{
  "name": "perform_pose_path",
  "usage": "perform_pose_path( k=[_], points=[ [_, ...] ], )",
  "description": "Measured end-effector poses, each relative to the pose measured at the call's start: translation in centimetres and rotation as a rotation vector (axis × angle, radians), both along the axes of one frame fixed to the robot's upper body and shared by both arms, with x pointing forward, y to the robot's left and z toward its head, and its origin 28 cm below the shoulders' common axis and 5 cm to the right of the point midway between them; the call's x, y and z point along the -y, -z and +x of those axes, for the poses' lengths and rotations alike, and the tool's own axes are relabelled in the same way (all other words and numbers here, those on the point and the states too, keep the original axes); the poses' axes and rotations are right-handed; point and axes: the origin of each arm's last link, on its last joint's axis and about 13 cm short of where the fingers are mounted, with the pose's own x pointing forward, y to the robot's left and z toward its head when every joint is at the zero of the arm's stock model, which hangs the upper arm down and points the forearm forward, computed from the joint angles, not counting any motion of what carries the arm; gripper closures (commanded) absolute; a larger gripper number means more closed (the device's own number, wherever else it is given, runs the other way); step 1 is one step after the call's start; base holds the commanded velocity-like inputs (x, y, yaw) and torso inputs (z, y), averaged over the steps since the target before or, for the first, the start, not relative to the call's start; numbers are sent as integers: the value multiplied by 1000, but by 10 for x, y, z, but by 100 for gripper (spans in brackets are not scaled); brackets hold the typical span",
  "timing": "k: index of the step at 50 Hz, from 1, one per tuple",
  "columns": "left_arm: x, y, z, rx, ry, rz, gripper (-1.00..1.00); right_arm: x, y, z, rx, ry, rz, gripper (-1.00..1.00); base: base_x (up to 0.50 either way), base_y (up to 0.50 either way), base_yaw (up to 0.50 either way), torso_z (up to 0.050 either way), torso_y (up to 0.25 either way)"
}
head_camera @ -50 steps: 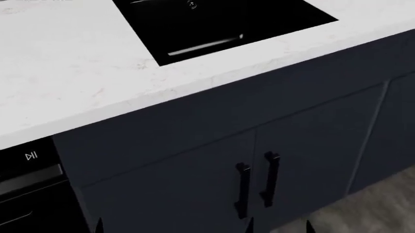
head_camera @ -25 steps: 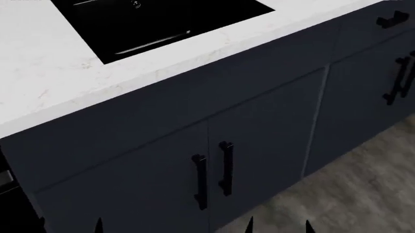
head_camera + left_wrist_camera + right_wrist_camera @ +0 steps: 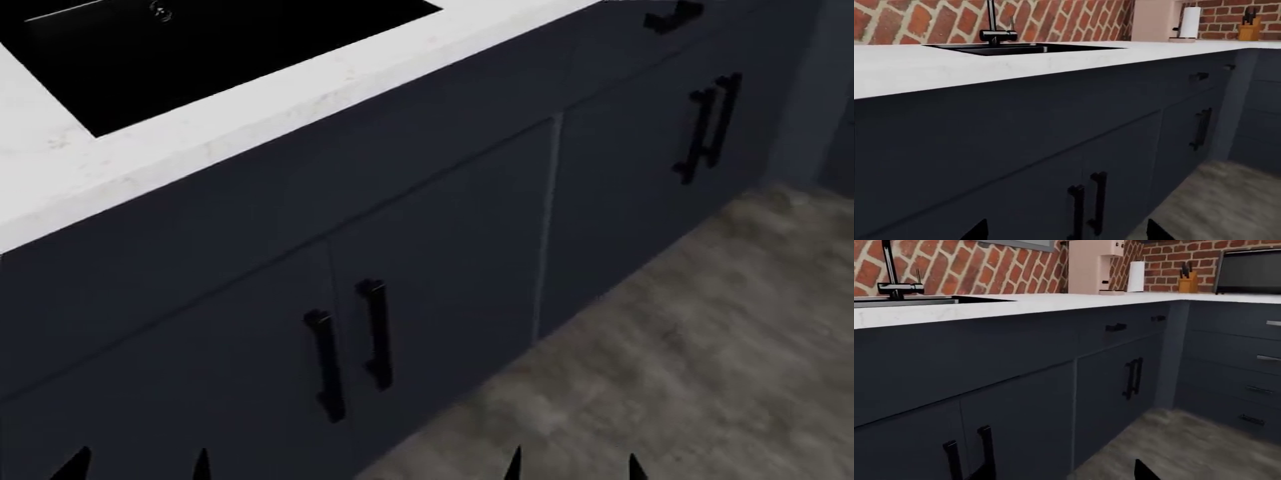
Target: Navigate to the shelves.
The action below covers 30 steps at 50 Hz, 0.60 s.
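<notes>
No shelves show in any view. I face a run of dark navy base cabinets point(image 3: 441, 230) under a white counter point(image 3: 200, 130). Low in the head view, the left gripper point(image 3: 136, 468) shows only two dark fingertips set apart, and the right gripper point(image 3: 574, 468) likewise. Both are open and hold nothing. In the left wrist view the left gripper point(image 3: 1065, 232) has wide-spread tips in front of a cabinet door. The right wrist view shows one fingertip point(image 3: 1142, 471) over the floor.
A black sink point(image 3: 200, 50) with a faucet point(image 3: 994, 30) is set in the counter below a brick wall point(image 3: 921, 20). The cabinets turn a corner at the right point(image 3: 1227, 355), with a paper towel roll point(image 3: 1137, 276), knife block point(image 3: 1186, 282) and dark appliance point(image 3: 1249, 271) on top. Grey wood floor point(image 3: 667, 360) lies to the right.
In the head view the sink, counter and cabinet handles have slid left and up. More floor and a second handle pair now show at the right. The gripper tips stay put.
</notes>
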Motion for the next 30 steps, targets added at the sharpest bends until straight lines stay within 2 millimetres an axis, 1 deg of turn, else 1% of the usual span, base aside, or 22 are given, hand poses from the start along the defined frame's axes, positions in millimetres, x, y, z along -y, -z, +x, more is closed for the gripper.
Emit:
perform_pose_path(
  k=[30],
  points=[
    [-1,0,1,-1,-1,0,-100,-1,0,1,1,2,3,-100,-47,53,-461,0,0]
  ],
)
